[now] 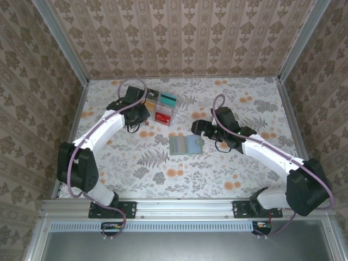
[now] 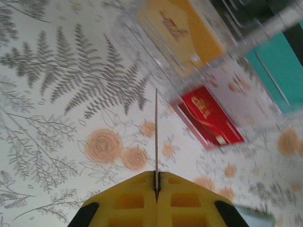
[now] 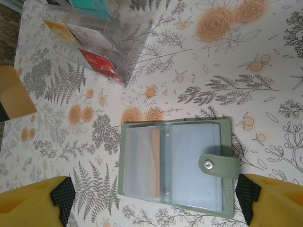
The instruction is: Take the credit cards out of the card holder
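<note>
The card holder (image 3: pixel 189 153) lies open and flat on the tabletop (image 1: pixel 228 174) near its middle, and in the right wrist view it sits directly ahead of the right end effector (image 3: pixel 155 196), whose fingers are spread wide to either side of it and touch nothing. The holder's long axis runs across that view, roughly along the line from one finger to the other, with the snap tab toward the right finger. A tan-orange card (image 3: pixel 154 161) shows in the left pocket, beside the spine, with its long side running crosswise to the holder's length. The right arm is much the nearer. The left end effector (image 2: pixel 156 183) is well apart, over by the clear tray (image 3: pixel 127 67), with its fingers pressed together on a thin credit card (image 2: pixel 156 137) seen edge-on. Reaching the pocketed card looks likely to fall to the right arm, which would probably have to close in from the card's exposed edge
</note>
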